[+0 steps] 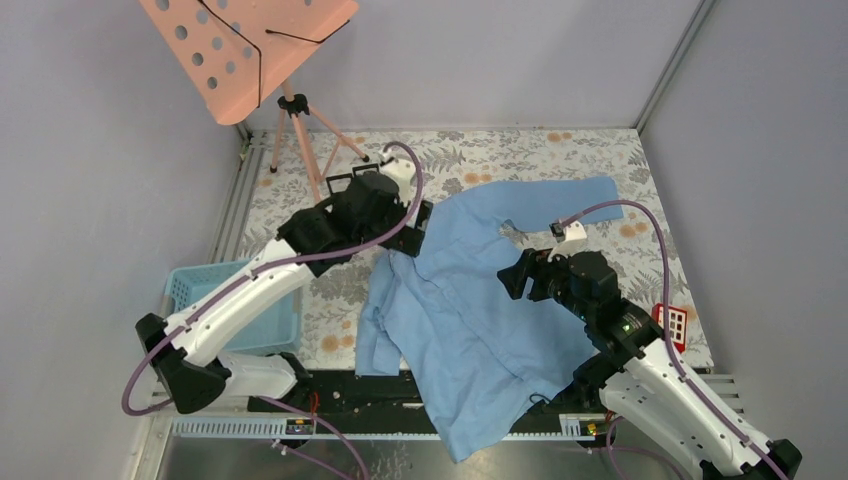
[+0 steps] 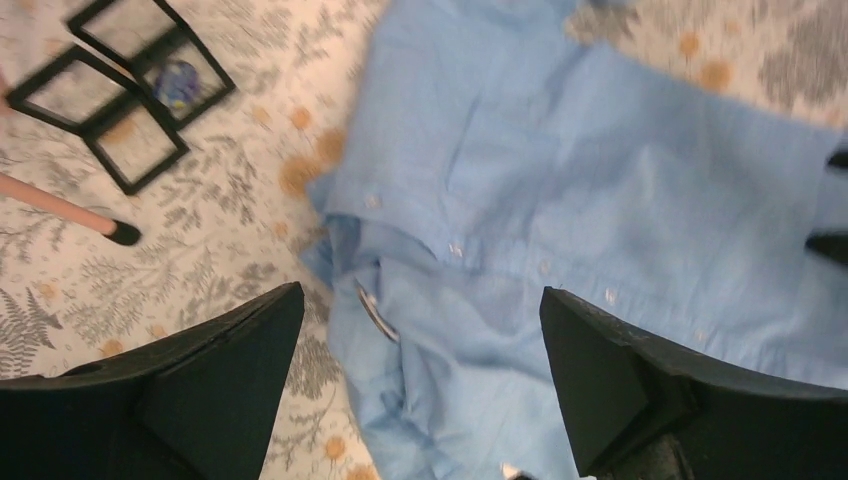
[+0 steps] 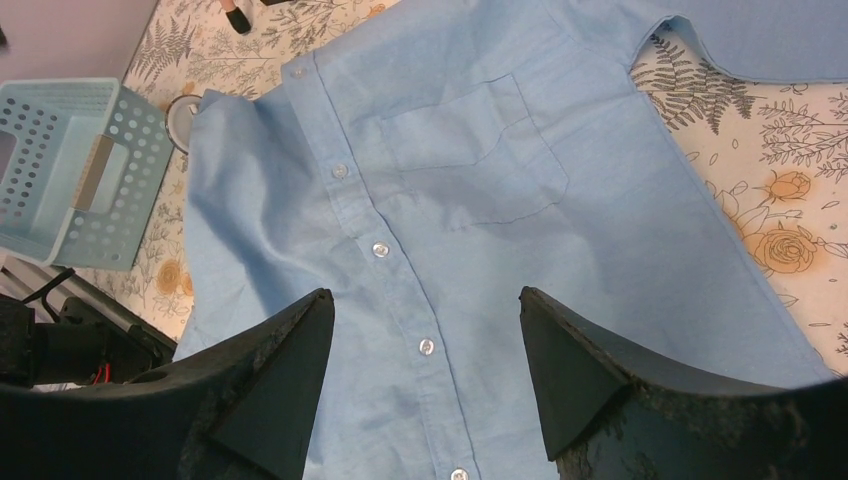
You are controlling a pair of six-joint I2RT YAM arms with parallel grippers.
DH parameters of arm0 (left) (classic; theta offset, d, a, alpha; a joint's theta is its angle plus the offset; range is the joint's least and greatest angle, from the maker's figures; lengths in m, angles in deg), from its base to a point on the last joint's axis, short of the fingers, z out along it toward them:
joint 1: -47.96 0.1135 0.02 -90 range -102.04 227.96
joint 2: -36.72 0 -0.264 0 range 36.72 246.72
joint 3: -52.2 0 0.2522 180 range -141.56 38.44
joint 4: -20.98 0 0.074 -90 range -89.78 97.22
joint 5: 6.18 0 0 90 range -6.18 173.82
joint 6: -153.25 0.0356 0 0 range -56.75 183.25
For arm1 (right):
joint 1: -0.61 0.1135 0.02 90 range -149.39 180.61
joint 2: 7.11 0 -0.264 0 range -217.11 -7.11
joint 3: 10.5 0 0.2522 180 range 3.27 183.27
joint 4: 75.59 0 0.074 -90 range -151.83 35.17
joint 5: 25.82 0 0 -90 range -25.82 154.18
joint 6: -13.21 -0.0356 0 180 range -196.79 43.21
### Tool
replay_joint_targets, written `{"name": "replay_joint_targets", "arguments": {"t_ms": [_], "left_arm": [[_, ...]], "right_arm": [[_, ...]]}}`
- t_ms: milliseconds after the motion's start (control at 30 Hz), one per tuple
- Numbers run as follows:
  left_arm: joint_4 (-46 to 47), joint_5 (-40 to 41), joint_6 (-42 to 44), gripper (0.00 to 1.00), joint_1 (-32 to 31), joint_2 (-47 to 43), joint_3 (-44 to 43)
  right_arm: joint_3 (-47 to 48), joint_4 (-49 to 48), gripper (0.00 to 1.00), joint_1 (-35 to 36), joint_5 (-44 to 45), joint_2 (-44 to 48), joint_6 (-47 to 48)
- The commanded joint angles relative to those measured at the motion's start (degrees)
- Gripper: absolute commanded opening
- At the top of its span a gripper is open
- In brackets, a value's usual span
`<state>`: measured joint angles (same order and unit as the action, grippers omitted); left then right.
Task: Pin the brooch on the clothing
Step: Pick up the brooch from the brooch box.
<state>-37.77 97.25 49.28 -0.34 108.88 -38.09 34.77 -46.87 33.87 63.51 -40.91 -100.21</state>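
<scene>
While both jaws gape empty, the pale blue shirt (image 1: 480,310) lies rumpled, pocket (image 3: 470,150) up.

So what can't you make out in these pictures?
- Right wrist view: a round silvery piece, half under the shirt; brooch or not, unclear.
- Left wrist view: a bluish blob in the black frames, too blurred to name.
- Right wrist view: the basket, cut off by the left edge.

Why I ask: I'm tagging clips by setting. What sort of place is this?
Probably a robotics lab test booth, not a home: grey walls box in a floral-clothed table, the left arm and right arm are bolted at its near edge, and the shirt, music stand and basket look like props.
</scene>
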Motion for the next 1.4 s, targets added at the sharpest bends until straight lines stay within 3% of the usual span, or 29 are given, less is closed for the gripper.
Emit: {"name": "replay_joint_targets", "arguments": {"t_ms": [0, 233, 367, 433, 633, 800, 1133, 1367], "left_arm": [[4.9, 4.1, -3.1, 0.99, 4.8, 3.8, -5.3], [5.0, 7.1, -6.4, 0.99, 13.3, 12.1, -7.4], [4.9, 13.3, -7.2, 0.99, 17.7, 19.1, -9.7], [5.9, 11.2, -7.1, 0.93, 21.2, 25.2, -13.5], [6.1, 9.5, -5.9, 0.77, 23.3, 34.5, -20.7], [4.9, 6.5, -9.0, 0.69, 26.3, 41.4, -24.3], [5.7, 1.9, -11.1, 0.61, 29.5, 51.0, -28.3], [7.2, -0.8, -10.6, 0.58, 30.8, 52.6, -29.1]], "right_arm": [[0.5, 0.0, 0.76, -0.2, 1.5, 1.1, -0.8], [2.3, 4.9, 0.76, -0.3, 9.3, 1.3, -1.4], [2.9, 5.9, 0.76, -0.2, 11.4, 0.4, -1.9], [2.9, 5.9, 0.76, -0.2, 11.2, 0.0, -2.2], [1.9, 5.9, 0.77, -0.2, 11.4, 0.5, -2.5], [1.7, 6.0, 0.77, -0.2, 11.7, 0.3, -2.7], [2.0, 7.0, 0.77, -0.3, 11.9, 0.4, -2.8], [1.7, 8.1, 0.78, -0.2, 11.8, 1.1, -2.9]]}}
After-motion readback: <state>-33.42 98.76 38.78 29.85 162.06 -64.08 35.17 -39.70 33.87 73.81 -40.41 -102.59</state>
